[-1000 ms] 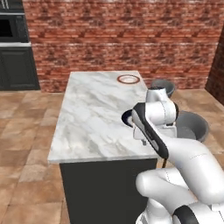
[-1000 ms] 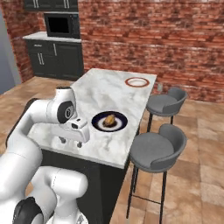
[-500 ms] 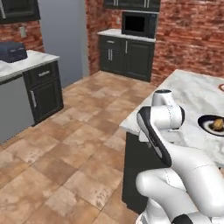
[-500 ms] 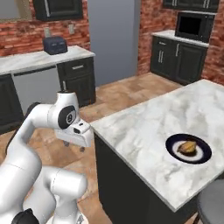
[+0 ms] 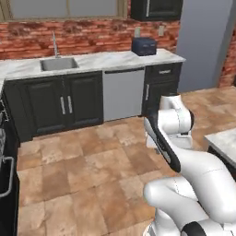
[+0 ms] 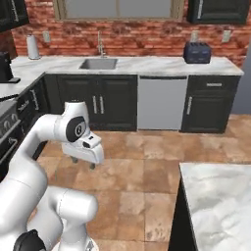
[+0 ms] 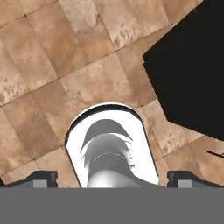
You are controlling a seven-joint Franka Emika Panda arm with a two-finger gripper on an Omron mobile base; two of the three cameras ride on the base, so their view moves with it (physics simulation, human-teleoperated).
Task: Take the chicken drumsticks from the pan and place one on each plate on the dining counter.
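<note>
Overhead, empty fingers (image 7: 112, 177) spread wide, pointing down at brown tile floor (image 7: 48, 65). Marble island (image 6: 220, 196) corner at right; sink (image 6: 98, 63) and toaster (image 6: 197, 52) on far worktop.

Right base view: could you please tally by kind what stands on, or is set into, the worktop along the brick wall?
Sink: 1
Tap: 1
Dark blue toaster: 1
Pale upright canister: 1
Black appliance, cut off at the left edge: 1
Total: 5
</note>
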